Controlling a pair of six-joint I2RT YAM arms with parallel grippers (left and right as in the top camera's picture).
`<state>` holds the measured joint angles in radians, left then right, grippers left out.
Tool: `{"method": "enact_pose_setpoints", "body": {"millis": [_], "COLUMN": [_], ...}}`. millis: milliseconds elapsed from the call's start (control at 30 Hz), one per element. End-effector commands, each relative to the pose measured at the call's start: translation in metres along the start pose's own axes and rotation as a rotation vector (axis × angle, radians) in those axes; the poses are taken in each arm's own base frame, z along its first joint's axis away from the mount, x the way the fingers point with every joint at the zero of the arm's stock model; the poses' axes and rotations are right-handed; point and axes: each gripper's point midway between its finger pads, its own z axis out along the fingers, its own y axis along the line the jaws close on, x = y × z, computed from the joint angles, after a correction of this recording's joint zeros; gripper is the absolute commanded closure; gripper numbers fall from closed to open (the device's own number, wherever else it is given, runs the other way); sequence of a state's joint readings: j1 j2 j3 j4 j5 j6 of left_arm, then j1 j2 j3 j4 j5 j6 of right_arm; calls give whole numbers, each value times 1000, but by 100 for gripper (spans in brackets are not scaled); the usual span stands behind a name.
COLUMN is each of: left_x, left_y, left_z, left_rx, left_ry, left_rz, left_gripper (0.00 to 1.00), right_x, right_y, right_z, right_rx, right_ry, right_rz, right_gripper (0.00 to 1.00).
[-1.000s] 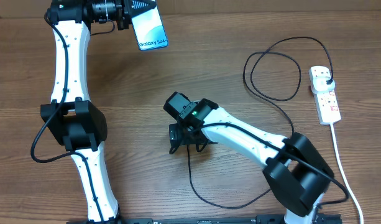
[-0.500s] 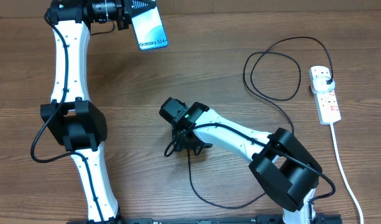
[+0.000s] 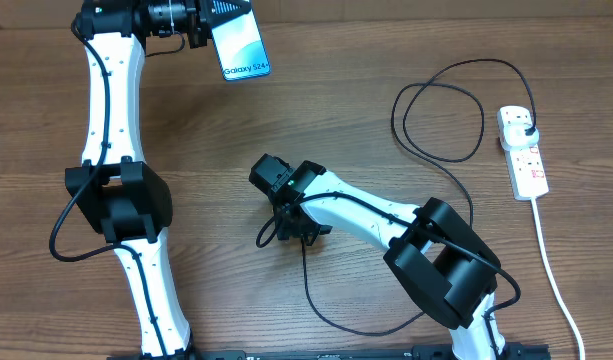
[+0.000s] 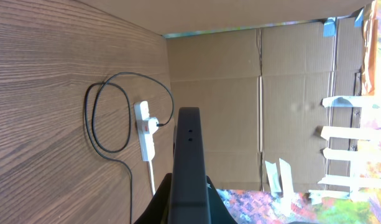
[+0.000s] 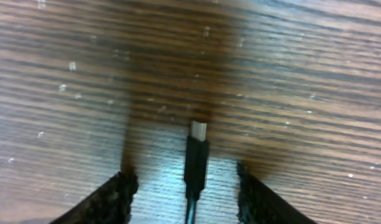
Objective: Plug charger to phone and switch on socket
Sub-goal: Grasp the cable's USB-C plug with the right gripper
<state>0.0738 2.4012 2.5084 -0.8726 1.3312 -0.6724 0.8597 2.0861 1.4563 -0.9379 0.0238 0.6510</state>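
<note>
While the left jaws grip the phone [image 3: 240, 45], the right jaws stand part-open astride the charger [image 5: 195, 158] tip, not touching it.

The right wrist view is blurred; the bottom edge cuts off the right gripper [image 5: 187, 190] behind its fingertips [image 5: 112, 200] and the charger [image 5: 195, 163] running back between the jaws. Between the jaws of the left gripper [image 4: 189, 208], the phone [image 4: 189, 155] shows edge-on, screen hidden, lower end cut off. The socket [image 3: 523, 152] switches are too small to read.
</note>
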Motion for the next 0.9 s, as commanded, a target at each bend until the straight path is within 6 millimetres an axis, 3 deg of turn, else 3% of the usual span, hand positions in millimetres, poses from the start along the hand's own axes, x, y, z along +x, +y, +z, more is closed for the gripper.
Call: {"method": "enact_pose_setpoints", "body": {"millis": [0, 100, 233, 333, 567, 867], "left_x": [7, 7, 7, 7, 7, 8], "left_y": [-27, -27, -27, -27, -27, -26], "left_z": [-3, -3, -3, -3, -3, -3], "left_rx": [31, 31, 32, 31, 32, 30], "left_ry": [12, 12, 12, 11, 12, 14], "left_rz": [76, 76, 76, 76, 76, 63], "left_gripper": [96, 96, 96, 96, 96, 96], "right_x": [-3, -3, -3, -3, -3, -4], "right_y": [6, 6, 7, 7, 7, 12], "right_z": [0, 1, 0, -1, -1, -14], "right_rx": [-8, -11, -9, -9, -10, -60], "right_ry": [-4, -1, 1, 1, 1, 47], "right_rz": [-10, -10, -10, -10, -9, 12], "right_gripper": [52, 61, 80, 86, 96, 96]}}
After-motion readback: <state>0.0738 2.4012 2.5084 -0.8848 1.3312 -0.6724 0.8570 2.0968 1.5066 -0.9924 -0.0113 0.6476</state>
